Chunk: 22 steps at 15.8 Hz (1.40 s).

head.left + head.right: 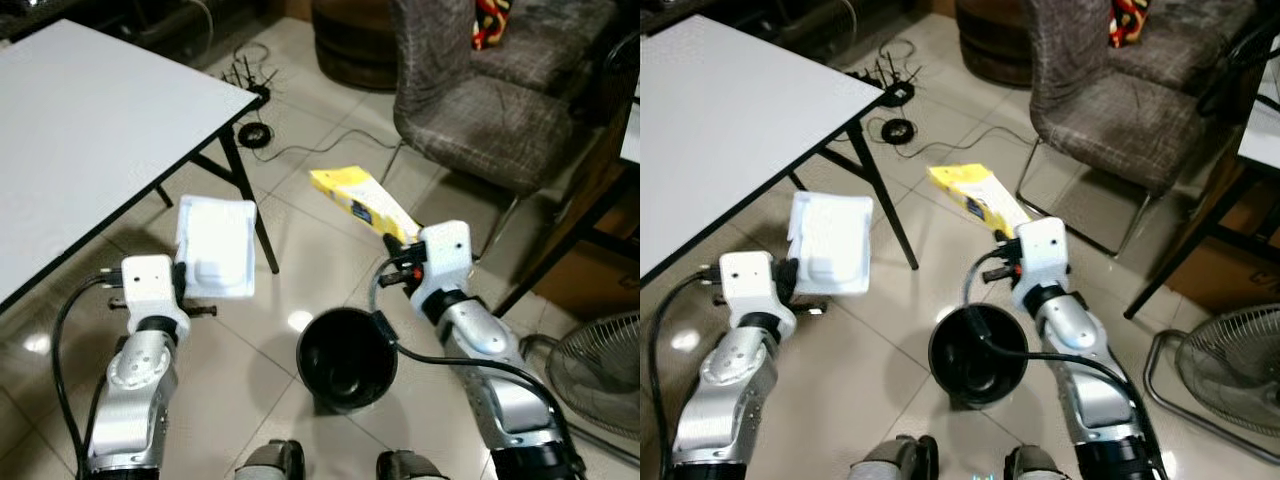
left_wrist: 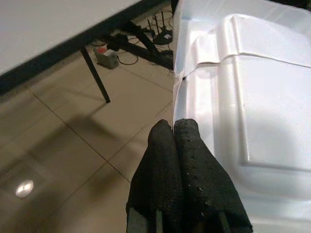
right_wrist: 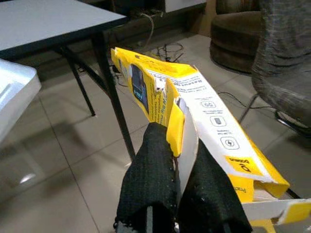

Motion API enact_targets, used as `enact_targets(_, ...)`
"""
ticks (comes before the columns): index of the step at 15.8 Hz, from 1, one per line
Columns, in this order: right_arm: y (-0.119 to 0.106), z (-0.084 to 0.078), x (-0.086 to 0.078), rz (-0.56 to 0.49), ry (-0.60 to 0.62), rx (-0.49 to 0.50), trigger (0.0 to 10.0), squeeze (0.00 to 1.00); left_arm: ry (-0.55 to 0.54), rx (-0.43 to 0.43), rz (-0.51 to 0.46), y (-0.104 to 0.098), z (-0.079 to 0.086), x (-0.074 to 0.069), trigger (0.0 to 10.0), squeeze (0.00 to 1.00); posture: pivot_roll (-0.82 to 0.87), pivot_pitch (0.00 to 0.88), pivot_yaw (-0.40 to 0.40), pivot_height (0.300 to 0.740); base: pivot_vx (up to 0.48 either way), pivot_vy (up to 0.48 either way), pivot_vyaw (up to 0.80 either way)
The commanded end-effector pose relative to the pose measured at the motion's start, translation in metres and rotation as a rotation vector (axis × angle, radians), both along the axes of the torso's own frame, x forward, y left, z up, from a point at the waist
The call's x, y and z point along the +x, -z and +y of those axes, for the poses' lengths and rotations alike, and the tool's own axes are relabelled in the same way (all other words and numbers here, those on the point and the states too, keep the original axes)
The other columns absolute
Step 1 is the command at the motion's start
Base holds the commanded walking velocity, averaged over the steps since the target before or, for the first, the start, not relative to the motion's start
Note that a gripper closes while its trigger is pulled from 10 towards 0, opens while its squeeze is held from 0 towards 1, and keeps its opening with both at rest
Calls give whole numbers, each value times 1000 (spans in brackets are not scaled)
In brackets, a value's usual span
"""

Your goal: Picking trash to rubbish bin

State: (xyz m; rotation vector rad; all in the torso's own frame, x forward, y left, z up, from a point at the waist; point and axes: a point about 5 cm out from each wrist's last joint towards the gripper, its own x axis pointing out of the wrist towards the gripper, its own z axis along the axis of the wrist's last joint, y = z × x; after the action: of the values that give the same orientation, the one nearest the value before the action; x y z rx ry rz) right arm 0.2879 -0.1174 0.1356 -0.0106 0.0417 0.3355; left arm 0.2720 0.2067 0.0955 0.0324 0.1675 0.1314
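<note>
A white foam food container (image 1: 216, 246) is held up off the floor with my left gripper (image 2: 173, 127) shut on its edge. A flattened yellow cardboard box (image 1: 363, 203) is held above the floor with my right gripper (image 3: 177, 141) shut on its torn flap. The black round rubbish bin (image 1: 346, 357) stands on the tiled floor between my two arms, just in front of my feet. Both held items hang beyond the bin's rim, the container to its left and the box to its upper right.
A white table (image 1: 80, 130) with black legs stands at the left. A grey upholstered chair (image 1: 490, 110) is at the back right, a floor fan (image 1: 600, 375) at the right edge. Cables (image 1: 256, 132) lie on the floor behind the table leg.
</note>
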Motion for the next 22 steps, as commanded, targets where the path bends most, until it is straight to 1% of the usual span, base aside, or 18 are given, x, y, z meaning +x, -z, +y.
enact_targets(1,0,3,-1,-7,-10,1,10000,0,-2,-7,39,7,2,-2,10000,0,-68,180,66,740,300,0,0)
enact_targets(2,0,4,0,-21,-18,-28,10000,0,1,-18,66,12,1,0,10000,0,-68,180,66,740,300,0,0)
enact_targets(3,0,7,-2,-33,-36,-44,10000,0,6,-19,72,13,0,1,10000,0,-67,183,68,740,300,0,0)
enact_targets(5,2,8,-3,-17,-34,-38,10000,0,19,-22,88,16,-3,2,10000,0,-70,187,73,740,276,0,0)
enact_targets(7,8,8,-5,20,-29,-26,10000,0,49,-28,99,20,-7,4,10000,0,-73,195,79,740,0,0,0)
enact_targets(8,22,12,-6,99,-58,-42,10000,0,71,-22,148,30,-10,5,10000,0,-78,205,82,740,0,0,0)
enact_targets(9,26,13,-6,116,-65,-49,10000,0,76,-23,167,34,-11,5,10000,0,-78,205,82,740,0,0,0)
enact_targets(10,40,15,-4,191,-74,-74,10000,0,113,-30,233,48,-16,5,10000,0,-83,215,85,740,0,0,0)
enact_targets(12,52,18,-3,252,-102,-94,10000,0,144,-47,294,58,-20,3,10000,0,-93,229,94,740,0,0,0)
enact_targets(13,61,21,-4,287,-133,-143,10000,0,174,-38,326,58,-19,0,10000,0,-100,235,98,740,0,0,0)
enact_targets(14,66,21,-6,285,-148,-188,10000,0,209,-8,354,84,-23,1,10000,0,-112,245,107,740,0,0,0)
enact_targets(15,69,20,-9,298,-156,-193,10000,0,241,7,371,93,-31,-3,10000,0,-123,254,111,740,0,0,0)
enact_targets(16,71,19,-12,307,-160,-201,10000,0,257,-1,381,93,-36,-5,10000,0,-127,259,113,740,0,0,0)
enact_targets(17,77,14,-23,342,-169,-215,10000,0,295,-13,445,99,-46,-9,10000,0,-141,272,116,740,0,0,0)
enact_targets(18,79,12,-26,352,-174,-226,10000,0,309,-14,463,101,-49,-9,10000,0,-149,280,117,740,0,0,0)
enact_targets(19,83,8,-34,381,-178,-247,10000,0,331,-18,500,106,-54,-9,10000,0,-159,291,119,740,0,0,0)
enact_targets(21,87,-11,-47,437,-127,-308,10000,0,378,-10,536,117,-65,-10,10000,0,-185,309,120,740,0,0,0)
enact_targets(22,88,-16,-50,451,-114,-323,10000,0,388,-10,543,119,-68,-11,10000,0,-199,318,122,740,0,0,0)
